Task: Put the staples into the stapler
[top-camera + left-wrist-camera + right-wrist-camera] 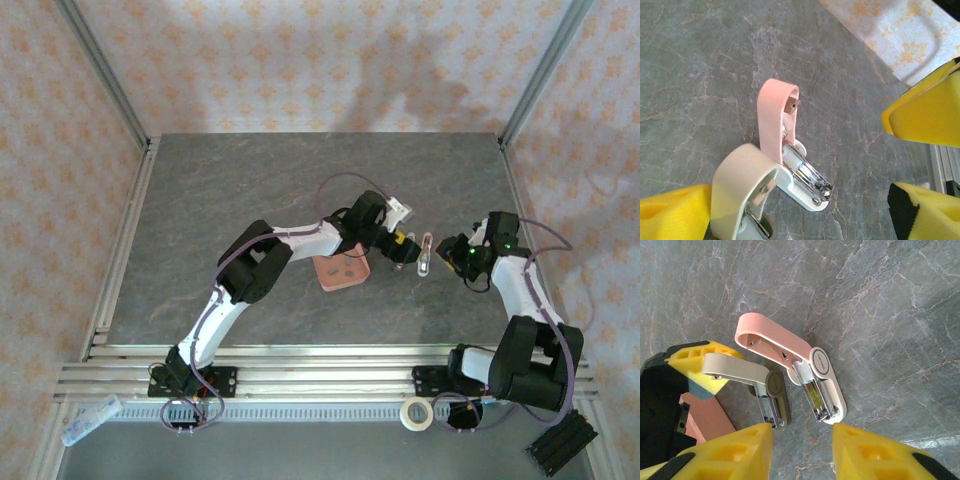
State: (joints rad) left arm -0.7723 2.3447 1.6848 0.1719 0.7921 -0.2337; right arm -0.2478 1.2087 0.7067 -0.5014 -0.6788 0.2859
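Note:
The stapler (pixel 810 367) lies on the grey table, its pink arm lifted in a V off the white base and the metal channel (pixel 807 176) bared. In the overhead view the stapler (pixel 427 255) sits between both grippers. Beside it lies a second, cream stapler. That cream stapler (pixel 740 185) sits between my left gripper's (pixel 795 220) fingers near the left pad, with a wide gap to the other pad; the gripper is open. My right gripper (pixel 802 450) stands open just short of both, holding nothing. The staples (pixel 347 268) show as tiny dark specks in the tray.
The salmon-pink tray (pixel 330 275) lies under the left arm's wrist, just left of the stapler; its corner (pixel 705 415) shows beside the cream stapler. A tape roll (pixel 417 413) and a clear plastic item (pixel 90 420) rest on the near rails. Frame posts and patterned walls enclose the table.

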